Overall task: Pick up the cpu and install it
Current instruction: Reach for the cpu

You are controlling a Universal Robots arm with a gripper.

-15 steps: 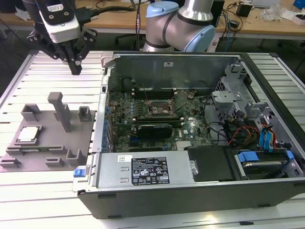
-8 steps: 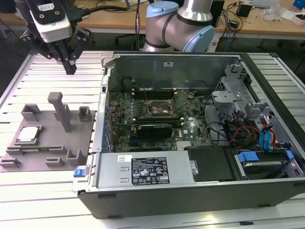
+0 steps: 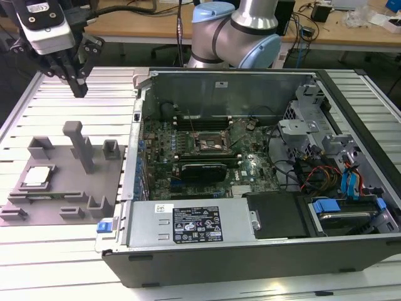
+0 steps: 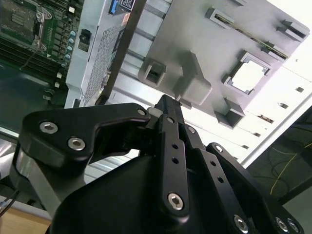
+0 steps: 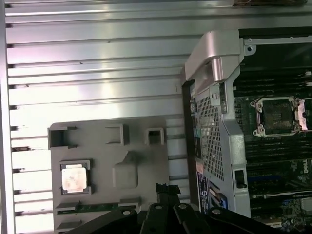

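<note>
hand (image 4: pixel 168 105) clenched in second wrist view, cpu (image 5: pixel 74 176) seated in grey plate (image 5: pixel 97 146), exterior view taking in whole case (image 3: pixel 250 257)

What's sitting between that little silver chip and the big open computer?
In the exterior view, a tall grey post and a small hollow block stand on the grey plate between the cpu and the computer case.

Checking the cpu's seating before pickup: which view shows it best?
The first wrist view: it looks straight down on the cpu, unobstructed in the grey plate's square holder. The exterior view shows it small and slanted; the second wrist view, washed pale beyond the gripper.
</note>
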